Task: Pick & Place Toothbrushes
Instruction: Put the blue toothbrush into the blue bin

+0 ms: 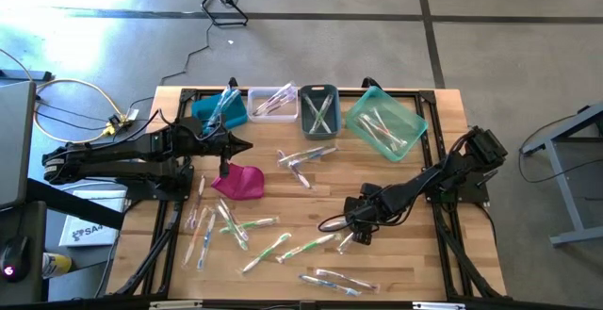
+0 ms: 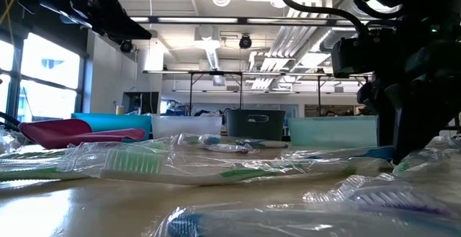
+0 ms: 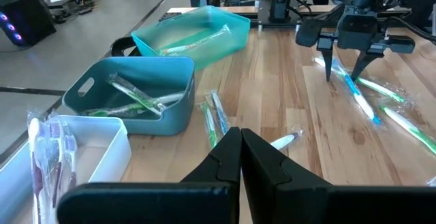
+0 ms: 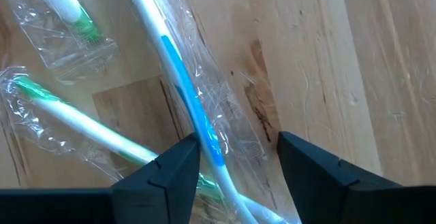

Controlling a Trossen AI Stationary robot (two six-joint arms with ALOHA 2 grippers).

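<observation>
Left arm waits at the worktop's (image 1: pixel 415 282) left side, left gripper (image 3: pixel 240 142) jaws pressed together on nothing, parked near the blue bin (image 1: pixel 219 109) and the magenta pouch (image 1: pixel 240 182), probably kept clear so the other arm can work. Loose wrapped toothbrushes (image 1: pixel 236 227) lie scattered across the front half of the worktop, a few more mid-table just in front of the bins. Along the back edge: blue bin, clear bin (image 1: pixel 273 104), grey bin (image 1: pixel 319 109), teal bin (image 1: pixel 386 122), each already holding some brushes, so sorting looks partly done. Right gripper (image 4: pixel 237 157) is low over the worktop right of centre, jaws apart and straddling a blue-handled toothbrush (image 4: pixel 194 115) in its clear wrapper, not yet clamped; looks lined up for a pinch across the handle. A green-handled toothbrush (image 4: pixel 75 125) lies just beside it and crosses under, risk of grabbing both. Wrappers glare, so exact brush count is hard to tell; low view is mostly blocked by plastic up close.
</observation>
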